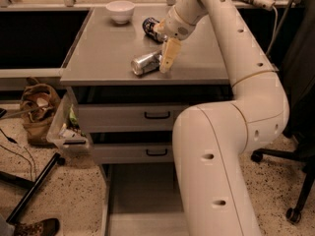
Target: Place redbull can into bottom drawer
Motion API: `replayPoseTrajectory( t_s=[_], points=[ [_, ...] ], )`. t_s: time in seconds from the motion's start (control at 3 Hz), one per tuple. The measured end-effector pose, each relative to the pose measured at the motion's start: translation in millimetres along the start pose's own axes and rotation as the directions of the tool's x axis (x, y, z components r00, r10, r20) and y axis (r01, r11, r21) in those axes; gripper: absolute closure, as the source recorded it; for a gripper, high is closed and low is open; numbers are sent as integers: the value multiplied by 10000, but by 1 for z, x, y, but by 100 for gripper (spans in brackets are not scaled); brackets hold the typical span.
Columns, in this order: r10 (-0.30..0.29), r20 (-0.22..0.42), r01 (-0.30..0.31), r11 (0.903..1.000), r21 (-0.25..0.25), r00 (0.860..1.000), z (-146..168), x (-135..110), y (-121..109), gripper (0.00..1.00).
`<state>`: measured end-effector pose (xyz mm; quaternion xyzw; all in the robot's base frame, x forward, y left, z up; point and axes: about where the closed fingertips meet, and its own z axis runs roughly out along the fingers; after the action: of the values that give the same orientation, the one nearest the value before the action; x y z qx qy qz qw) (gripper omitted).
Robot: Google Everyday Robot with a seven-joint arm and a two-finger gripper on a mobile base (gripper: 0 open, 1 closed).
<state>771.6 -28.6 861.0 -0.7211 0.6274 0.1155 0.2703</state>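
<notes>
I am at the grab step. My gripper (167, 62) is coming down over the right end of the redbull can (144, 63), which lies on its side on the cabinet top (106, 48), upper middle. It is open, not gripping yet. Next I must grab, lift, then lower it into the open bottom drawer (140, 200).

Speckled terrazzo floor (74, 200), black office chair (302, 97) at right, dim warm light.
</notes>
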Motion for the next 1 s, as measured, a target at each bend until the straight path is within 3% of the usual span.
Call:
replayPoseTrajectory(
  t_s=[0.67,1.0],
  points=[
    [49,-167,-57,9988,-479,9998,16,11,7,0],
    [50,-170,-58,9988,-482,9998,16,11,7,20]
  ],
)
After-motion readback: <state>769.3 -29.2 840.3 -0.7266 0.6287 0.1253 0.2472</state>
